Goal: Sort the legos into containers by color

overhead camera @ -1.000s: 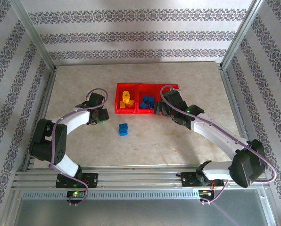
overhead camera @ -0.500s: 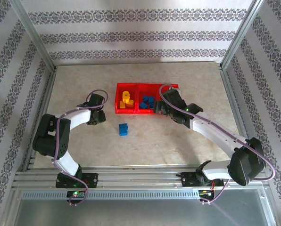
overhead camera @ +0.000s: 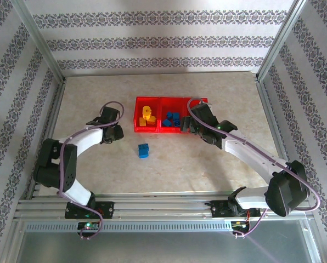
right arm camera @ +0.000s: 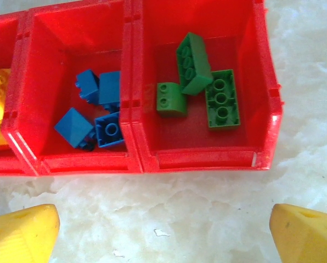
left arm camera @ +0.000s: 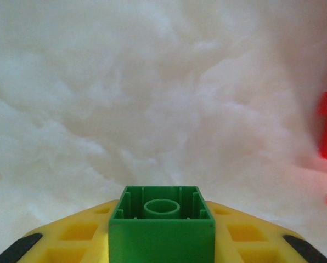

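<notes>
Jaws on the left arm (overhead camera: pixel 82 139) hang over the tabletop (overhead camera: pixel 97 170) just left of the red tray (overhead camera: pixel 150 130), which sits toward the far edge, with a blue lego (overhead camera: pixel 144 150) lying loose nearer the middle and the right arm (overhead camera: pixel 246 150) reaching the tray's near right corner. From the left wrist, those jaws are clenched on a green lego (left arm camera: pixel 161 230), likely bound for the green compartment. From the right wrist, yellow fingers (right arm camera: pixel 21 233) stand wide and empty before the compartment of green legos (right arm camera: pixel 204 82), blue legos (right arm camera: pixel 97 118) beside it.

The red tray (right arm camera: pixel 202 161) holds three green legos (right arm camera: pixel 193 55) in its right compartment and several blue legos (right arm camera: pixel 110 131) in its middle one. Yellow fingers (right arm camera: pixel 21 238) stand wide apart near the tray's front wall.
</notes>
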You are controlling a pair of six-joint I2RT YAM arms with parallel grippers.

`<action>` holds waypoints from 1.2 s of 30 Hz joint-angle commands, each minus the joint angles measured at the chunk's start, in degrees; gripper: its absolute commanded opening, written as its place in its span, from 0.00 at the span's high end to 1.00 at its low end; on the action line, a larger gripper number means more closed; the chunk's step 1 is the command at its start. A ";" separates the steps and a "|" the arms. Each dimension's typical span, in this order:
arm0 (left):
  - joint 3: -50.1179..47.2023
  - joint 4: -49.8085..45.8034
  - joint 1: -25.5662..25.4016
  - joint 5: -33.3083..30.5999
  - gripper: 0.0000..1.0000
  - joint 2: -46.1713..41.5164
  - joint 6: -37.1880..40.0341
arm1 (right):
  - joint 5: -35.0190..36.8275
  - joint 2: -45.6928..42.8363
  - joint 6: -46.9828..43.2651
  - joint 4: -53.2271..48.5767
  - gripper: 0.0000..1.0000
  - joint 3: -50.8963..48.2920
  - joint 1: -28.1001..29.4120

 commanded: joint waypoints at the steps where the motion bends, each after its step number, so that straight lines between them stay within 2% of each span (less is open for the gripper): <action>1: 0.43 2.59 -2.34 2.23 0.67 -4.21 0.83 | 2.17 -3.14 1.88 -1.12 0.02 -2.22 -1.89; 6: 3.88 4.54 -7.52 2.96 0.67 -5.46 0.53 | 1.83 -6.49 3.10 -1.65 0.02 -5.38 -5.42; 11: 10.70 6.50 -13.68 3.91 0.67 -2.29 1.57 | 1.39 -9.54 3.34 -1.74 0.02 -8.80 -8.73; 24: 34.31 7.96 -24.81 7.38 0.67 13.41 6.09 | -0.43 -15.38 3.12 -2.79 0.02 -15.94 -17.20; 36: 55.08 1.69 -31.15 7.25 0.67 29.75 13.01 | -2.23 -20.06 3.11 -3.65 0.02 -18.39 -21.31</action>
